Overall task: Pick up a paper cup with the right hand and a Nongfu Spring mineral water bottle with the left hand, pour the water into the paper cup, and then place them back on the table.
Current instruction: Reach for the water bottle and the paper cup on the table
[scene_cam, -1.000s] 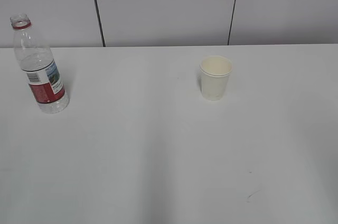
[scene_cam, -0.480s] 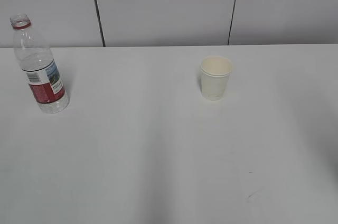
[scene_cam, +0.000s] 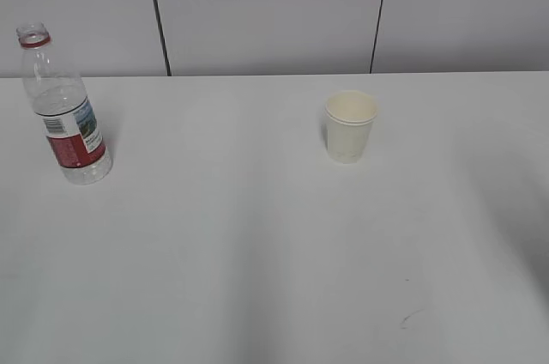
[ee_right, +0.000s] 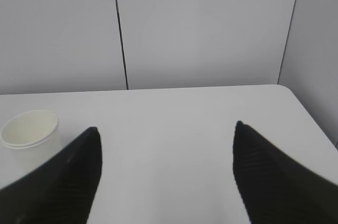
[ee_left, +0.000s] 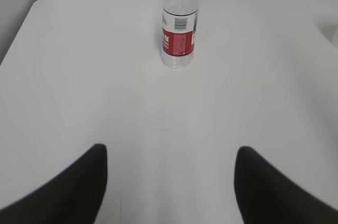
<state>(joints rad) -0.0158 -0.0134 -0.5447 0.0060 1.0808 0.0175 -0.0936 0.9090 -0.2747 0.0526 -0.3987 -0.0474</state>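
Nongfu Spring mineral water bottle and paper cup both stand untouched, so start at the pincers. Left pincer point(ee_left: 169, 182), seen from its wrist camera: two black fingers point(ee_left: 68, 192) spread wide, nothing between them, hanging over bare white bench point(ee_left: 105, 76). Straight ahead at twelve o'clock from it, well apart, stands the tall clear plastic Nongfu Spring mineral water bottle point(ee_left: 179, 28), upright, red-and-white label with its barcode facing the camera, the top cut off by the picture's edge.

Over to the right pincer point(ee_right: 166, 176): black ribbed fingers point(ee_right: 274, 182) likewise spread, holding nothing. At about ten o'clock from it, the small cream-white paper cup point(ee_right: 30, 134) stands upright with its rolled rim showing, partly behind the left finger. They do not touch.

Out to the exterior view: no arm in sight. Bottle point(scene_cam: 63, 106) sits at the far left of the bench point(scene_cam: 257, 252), nine o'clock side, open mouth with the red neck ring on top, a little clear water low inside. Cup point(scene_cam: 349, 127) stands right of centre toward one o'clock, well apart from the bottle. Grey panelled wall point(scene_cam: 274, 12) behind, with two dark seams.
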